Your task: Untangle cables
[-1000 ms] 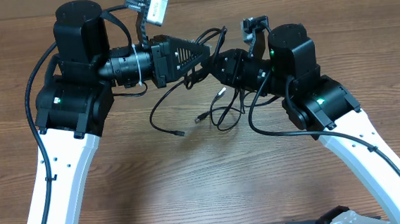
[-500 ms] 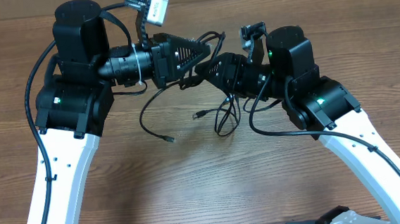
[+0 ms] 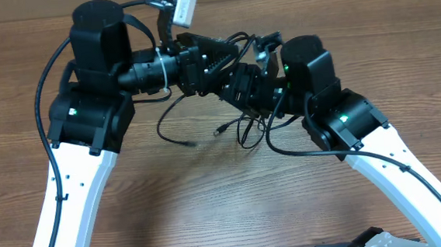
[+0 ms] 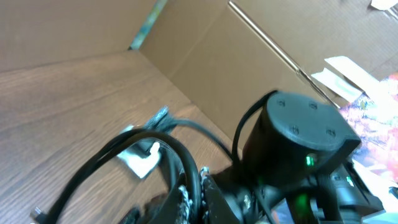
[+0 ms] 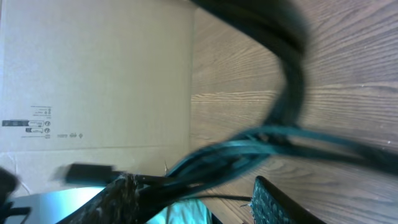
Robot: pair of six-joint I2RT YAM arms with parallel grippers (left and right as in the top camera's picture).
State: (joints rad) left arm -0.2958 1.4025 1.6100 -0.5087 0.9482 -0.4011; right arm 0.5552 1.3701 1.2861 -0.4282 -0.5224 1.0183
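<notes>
The cables are a bunch of thin black cords [image 3: 246, 126] hanging in loops between my two grippers at the back middle of the table. Two loose plug tips hang above the wood [image 3: 191, 143] [image 3: 219, 129]. My left gripper [image 3: 230, 63] points right and is shut on a black cord [image 4: 176, 152], which shows pinched between its fingers [image 4: 194, 202] in the left wrist view. My right gripper [image 3: 237, 82] faces it from just below and nearly touches it. Its jaws [image 5: 196, 199] stand apart, with several cords [image 5: 249, 148] running across the gap.
The wooden table [image 3: 210, 194] stretches toward the front. A cardboard wall [image 4: 205, 56] rises at the table's far edge. The right arm's thick black wire [image 3: 300, 150] sags close to the hanging loops. The right arm's housing [image 4: 305, 143] fills the lower right of the left wrist view.
My right gripper has opened from shut. Both arms have drawn closer together, and the hanging loops and plug tips have shifted slightly above the table.
</notes>
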